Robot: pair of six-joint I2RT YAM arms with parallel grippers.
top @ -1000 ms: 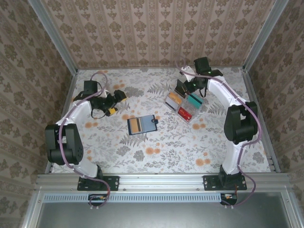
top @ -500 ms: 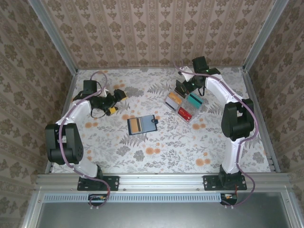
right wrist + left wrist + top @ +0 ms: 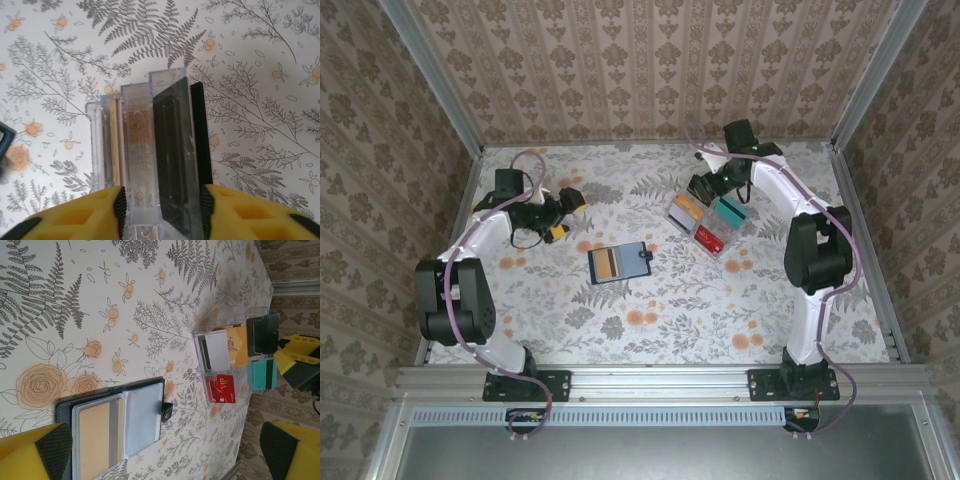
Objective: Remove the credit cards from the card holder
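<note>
Since a second ago the right gripper (image 3: pixel 704 187) has let its jaws part above the tray (image 3: pixel 670 221), and that arm's elbow has drifted slightly leftward. The left gripper (image 3: pixel 564 214) and the card holder (image 3: pixel 618 263) lie as they did.

Seen from its wrist, the right gripper (image 3: pixel 162 200) has its yellow fingers (image 3: pixel 75 215) roughly half apart, straddling the near end of the clear tray (image 3: pixel 137 150). A dark card (image 3: pixel 172 150) stands on edge in the slot just inside the right-hand finger. Whether the pads touch the tray walls I cannot tell.

The left gripper (image 3: pixel 162 445) is spread as wide as it goes and holds nothing. The card holder (image 3: pixel 142 425) lies open and flat just ahead of it, between its fingertips, with a tan card (image 3: pixel 95 437) in one slot. The tray (image 3: pixel 222 322) sits well beyond the holder.

The table (image 3: pixel 670 330) is white, printed with grey ferns and orange roses. Beige patterned walls (image 3: pixel 640 70) close it in on three sides, and a metal rail (image 3: pixel 660 380) runs along the edge behind both grippers.
</note>
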